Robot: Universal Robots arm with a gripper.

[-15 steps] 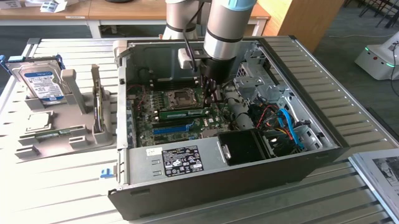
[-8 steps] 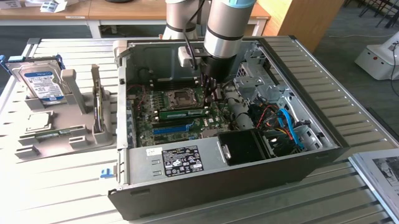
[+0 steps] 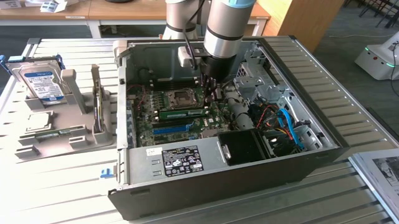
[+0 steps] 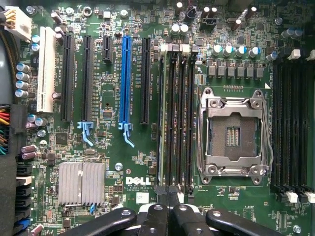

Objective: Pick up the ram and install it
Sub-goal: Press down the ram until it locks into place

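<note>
1. So, the gripper (image 4: 165,219) had its fingers pressed together with nothing pinched between them. It hung straight down into the open PC case (image 3: 324,135), right over the motherboard.
2. The ram (image 4: 162,123) was standing on edge in the memory slot nearest the PCI slots, directly below and just ahead of the fingertips. In the exterior view it showed as a green strip (image 3: 182,112) beside the socket. My guess is the closed fingers were there to act as a blunt pusher on its top edge. I couldn't tell whether they were touching it or whether the end latches had clicked.
3. Close to the tool on one side was the empty CPU socket (image 4: 231,135) with its metal frame. The neighbouring DIMM slots (image 4: 179,118) looked bare.
4. On the other side were the blue PCIe slot (image 4: 125,81) and a finned heatsink (image 4: 81,183), both clear of the fingers.
5. As for obstacles, the drive cage and blue cables (image 3: 288,122) crowded the arm's flank. The case walls left little room for anything but a vertical approach.
6. Well away from the tool, outside the case, a hard drive (image 3: 40,83) stood in a grey fixture (image 3: 65,135).
</note>
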